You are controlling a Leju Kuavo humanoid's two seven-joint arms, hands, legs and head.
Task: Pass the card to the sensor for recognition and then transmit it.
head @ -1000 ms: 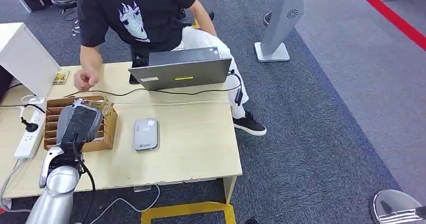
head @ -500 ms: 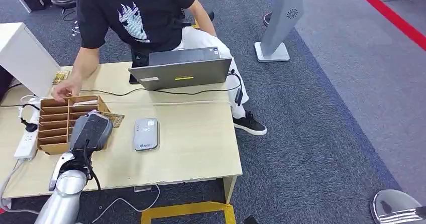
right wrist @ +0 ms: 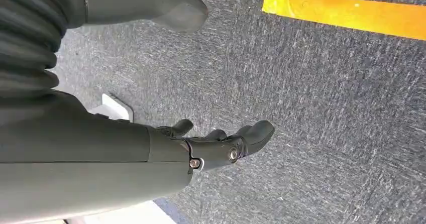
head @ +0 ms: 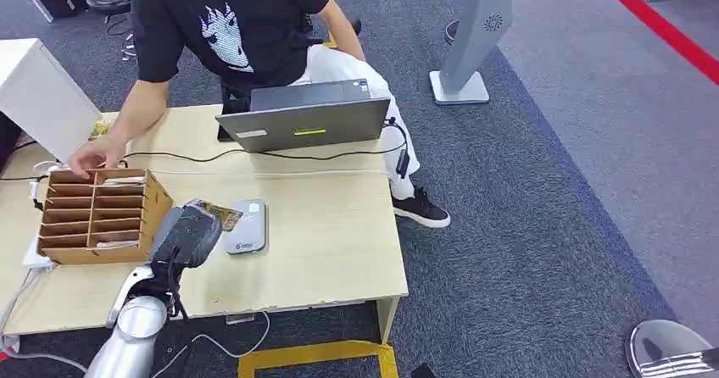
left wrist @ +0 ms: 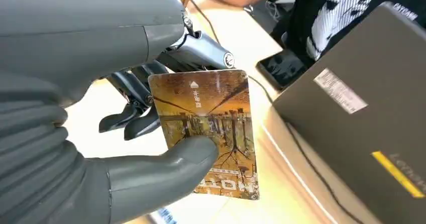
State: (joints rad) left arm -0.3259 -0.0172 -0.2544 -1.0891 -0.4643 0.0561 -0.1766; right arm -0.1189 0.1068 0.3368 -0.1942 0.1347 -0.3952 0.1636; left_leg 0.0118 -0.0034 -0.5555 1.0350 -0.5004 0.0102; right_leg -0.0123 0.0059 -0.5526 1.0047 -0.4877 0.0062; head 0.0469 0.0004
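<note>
My left hand (head: 188, 234) holds a card (head: 217, 214) with a brown and gold picture over the wooden table (head: 322, 242), just left of the grey card sensor (head: 247, 225). In the left wrist view the thumb (left wrist: 166, 169) presses the card (left wrist: 211, 128) against the dark fingers (left wrist: 135, 118). My right hand (right wrist: 221, 146) hangs beside me over the carpet, holding nothing, its fingers loosely curved and apart.
A wooden slotted card box (head: 93, 215) stands on the table's left part, with a person's hand (head: 95, 153) at its far edge. A grey laptop (head: 307, 122), black cables and a white power strip (head: 34, 255) are on the table too. A grey stand (head: 473, 39) is on the carpet beyond.
My left hand has moved right from the card box toward the sensor, carrying the card. The box has shifted left, and the person's hand has moved down to its far edge.
</note>
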